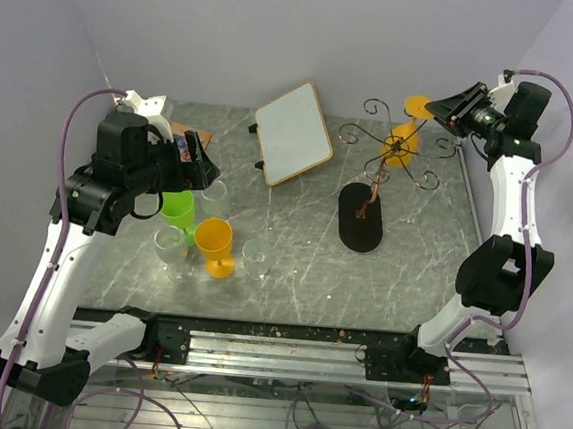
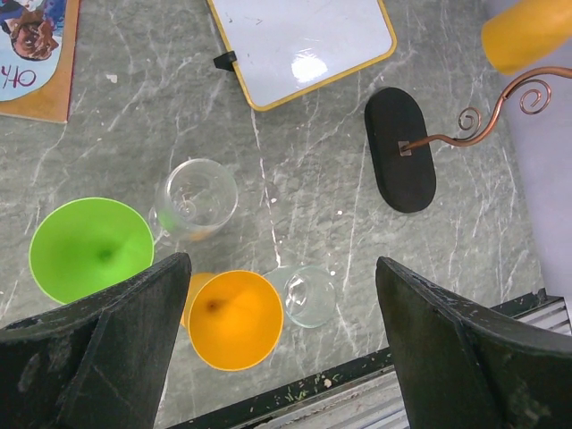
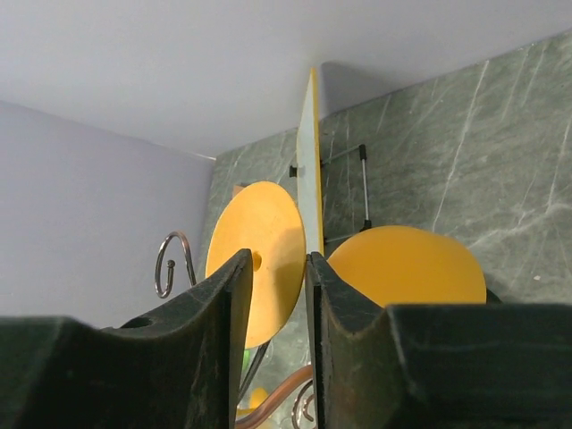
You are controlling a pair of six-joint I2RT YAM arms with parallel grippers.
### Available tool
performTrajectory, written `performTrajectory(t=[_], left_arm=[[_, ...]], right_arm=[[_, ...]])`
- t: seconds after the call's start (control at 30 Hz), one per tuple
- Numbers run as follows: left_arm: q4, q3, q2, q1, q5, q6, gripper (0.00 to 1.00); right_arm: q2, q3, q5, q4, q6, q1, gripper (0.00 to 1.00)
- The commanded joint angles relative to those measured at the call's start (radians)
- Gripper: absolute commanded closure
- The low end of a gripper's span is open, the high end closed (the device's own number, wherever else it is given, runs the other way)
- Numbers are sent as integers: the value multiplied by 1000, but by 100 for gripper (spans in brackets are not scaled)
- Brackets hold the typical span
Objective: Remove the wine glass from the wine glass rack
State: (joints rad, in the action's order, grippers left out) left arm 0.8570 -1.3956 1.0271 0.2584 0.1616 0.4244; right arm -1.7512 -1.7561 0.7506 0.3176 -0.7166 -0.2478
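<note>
Fingers (image 3: pixel 214 313) of the right gripper (image 1: pixel 441 110) stand nearly together, a thin gap between them, at the foot of the orange glass (image 1: pixel 403 144). I cannot tell whether they pinch it. The glass hangs upside down on the rack (image 1: pixel 359 221), far right on the bench (image 1: pixel 292 265). The left gripper (image 2: pixel 281 264) hangs spread wide over the cups (image 2: pixel 89 246).

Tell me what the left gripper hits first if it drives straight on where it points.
Probably the white board or the glass rack; the left gripper points out over the cups, and depth is unclear.
</note>
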Motion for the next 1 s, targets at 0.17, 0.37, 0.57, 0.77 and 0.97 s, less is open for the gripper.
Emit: performTrajectory(t=[0.17, 0.37, 0.57, 0.77, 0.97], left_arm=[[-28, -5, -12, -7, 40, 9, 5], [-29, -11, -9, -7, 49, 9, 4], [-30, -15, -11, -7, 50, 12, 5], [-29, -19, -4, -7, 60, 15, 5], [-20, -40, -3, -7, 49, 9, 5]], right_arm=[[2, 12, 41, -93, -87, -1, 82], [37, 49, 12, -132, -127, -2, 91], [68, 104, -4, -213, -234, -2, 100], [116, 176, -48, -276, -345, -4, 100], [152, 185, -115, -231, -384, -4, 100]])
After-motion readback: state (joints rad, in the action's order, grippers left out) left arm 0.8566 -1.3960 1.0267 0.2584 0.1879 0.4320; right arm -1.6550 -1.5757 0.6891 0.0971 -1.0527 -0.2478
